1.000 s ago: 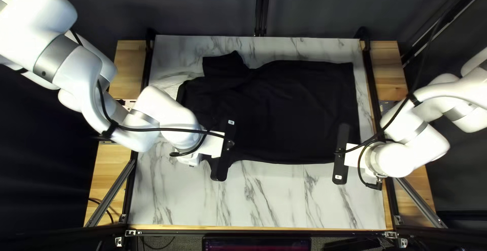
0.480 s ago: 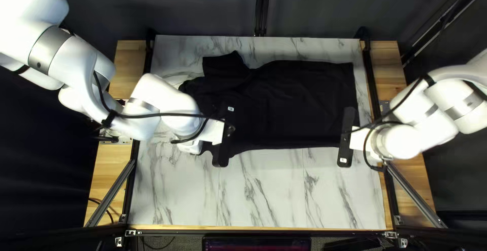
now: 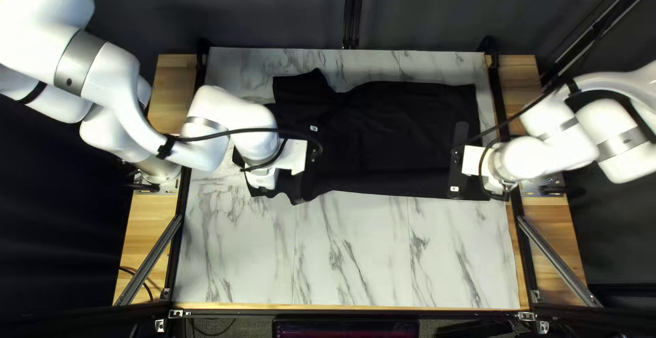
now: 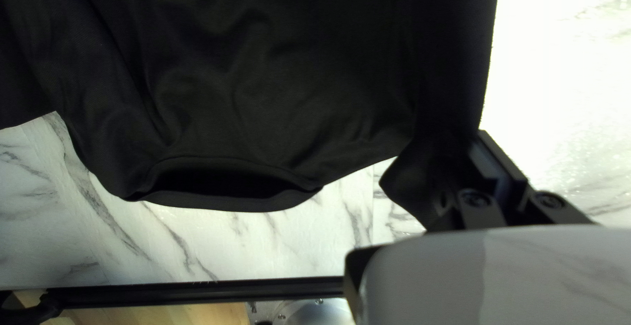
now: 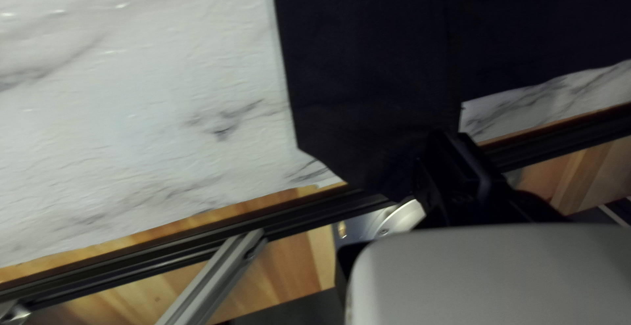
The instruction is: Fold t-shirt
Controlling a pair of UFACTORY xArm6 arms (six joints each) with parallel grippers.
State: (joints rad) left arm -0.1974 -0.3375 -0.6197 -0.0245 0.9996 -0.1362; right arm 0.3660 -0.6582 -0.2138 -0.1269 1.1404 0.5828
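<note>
A: Quick status pls. Where's the T-shirt (image 3: 396, 126) sitting?
B: It's lying on the marble-look table (image 3: 369, 263), mostly toward the far side, neck end pointing L, hem end pointing R in the top view. One sleeve (image 3: 297, 86) is poking out toward the dark curtain (image 3: 260, 10).
A: OK. L gripper (image 3: 310, 160)?
B: Hanging over the shirt's near side, neck end. L wrist cam's showing its fingers (image 4: 503, 161) pinching black cloth btwn them, w/ a small corner (image 4: 401, 180) sticking out beside them.
A: And the collar (image 4: 263, 203)?
B: Gaping a bit, lying beside the L gripper, apart from it. Shallow wrinkles are running thru the cloth nearby.
A: R gripper (image 3: 456, 161)?
B: Hovering near the hem end, near side. Its fingers (image 5: 473, 161) are squeezing the shirt's cloth too, per R wrist cam. A flat strip of fabric is running up to them, its tip overlapping the black rail (image 5: 296, 216) in that view.
A: So both are gripping?
B: Yep, both pinching fabric, well apart, one per end. Near edge is running roughly straight btwn them, bare marble showing on the near side.
A: Arms?
B: L arm (image 3: 232, 116) is reaching in from the L side, R arm (image 3: 553, 146) from the R. A black cable (image 3: 239, 131) is trailing along the L one.
A: Anything by the R rail?
B: Wood planks (image 5: 282, 266) are showing beyond it, w/ a grey metal bar (image 5: 217, 279) crossing them.
</note>
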